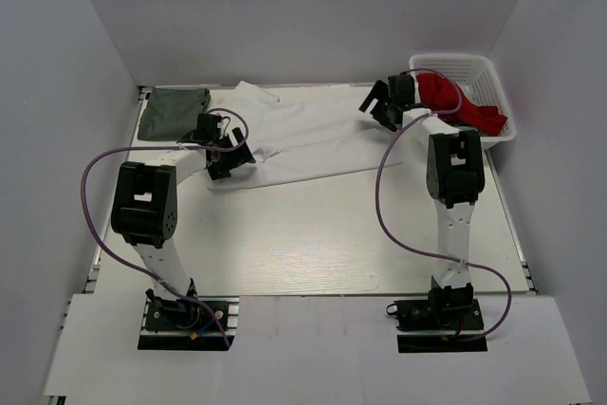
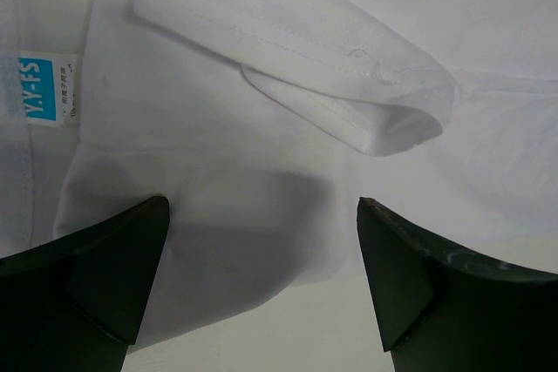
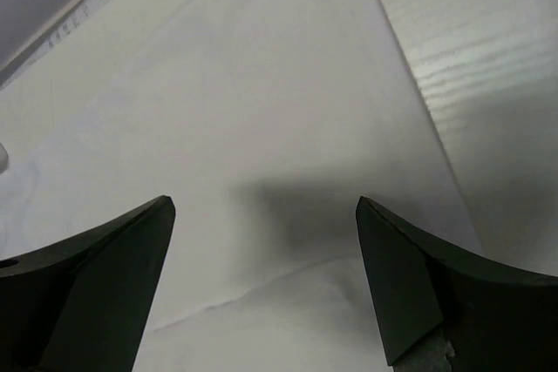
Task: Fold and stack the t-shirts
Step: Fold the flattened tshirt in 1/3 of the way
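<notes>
Now: 2 open hands over a white shirt, nothing gripped.

Far left, the dark grey-green t-shirt (image 1: 174,111) lies folded at the back corner of the tabletop (image 1: 313,234), just beside the white t-shirt (image 1: 313,139). The white one is spread flat across the back middle; the left wrist view shows 1 sleeve (image 2: 349,102) doubled over on itself and a blue-and-white neck label (image 2: 39,89). The left hand (image 1: 230,160) hovers over the shirt's near left edge, jaws wide apart, holding nothing. The right hand (image 1: 377,106) hangs above the shirt's right end, jaws equally wide and empty. Far right, a white basket (image 1: 493,73) sits at the back corner with a red cloth (image 1: 465,106) in it.
</notes>
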`<state>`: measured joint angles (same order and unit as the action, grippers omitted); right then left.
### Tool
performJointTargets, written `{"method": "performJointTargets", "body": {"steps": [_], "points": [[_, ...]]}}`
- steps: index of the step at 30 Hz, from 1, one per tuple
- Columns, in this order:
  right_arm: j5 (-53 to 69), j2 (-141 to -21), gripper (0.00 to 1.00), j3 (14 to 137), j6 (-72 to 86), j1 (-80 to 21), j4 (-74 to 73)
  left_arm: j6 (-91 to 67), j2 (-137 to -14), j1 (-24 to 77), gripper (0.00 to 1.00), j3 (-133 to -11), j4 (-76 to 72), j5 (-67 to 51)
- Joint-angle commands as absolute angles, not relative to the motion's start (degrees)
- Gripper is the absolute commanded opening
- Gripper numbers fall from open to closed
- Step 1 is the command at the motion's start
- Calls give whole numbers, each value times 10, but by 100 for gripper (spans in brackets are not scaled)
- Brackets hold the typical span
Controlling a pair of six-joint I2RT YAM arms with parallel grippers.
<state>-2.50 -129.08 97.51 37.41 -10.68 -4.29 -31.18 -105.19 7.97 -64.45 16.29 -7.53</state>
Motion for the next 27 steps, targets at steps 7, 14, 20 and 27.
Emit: {"method": "performJointTargets", "body": {"steps": [7,14,20,27], "points": [[-23,-1238,90,957,314,-113,-50,-284,-1050,76,100,-623,220,-25],[-81,-1112,90,827,242,-148,-76,-284,-1039,81,100,-601,214,-43],[-111,-1108,90,769,241,-163,-86,-289,-1027,81,100,-587,201,-43],[-82,-1137,90,766,241,-161,-92,-289,-1015,81,100,-577,207,-43]]}}
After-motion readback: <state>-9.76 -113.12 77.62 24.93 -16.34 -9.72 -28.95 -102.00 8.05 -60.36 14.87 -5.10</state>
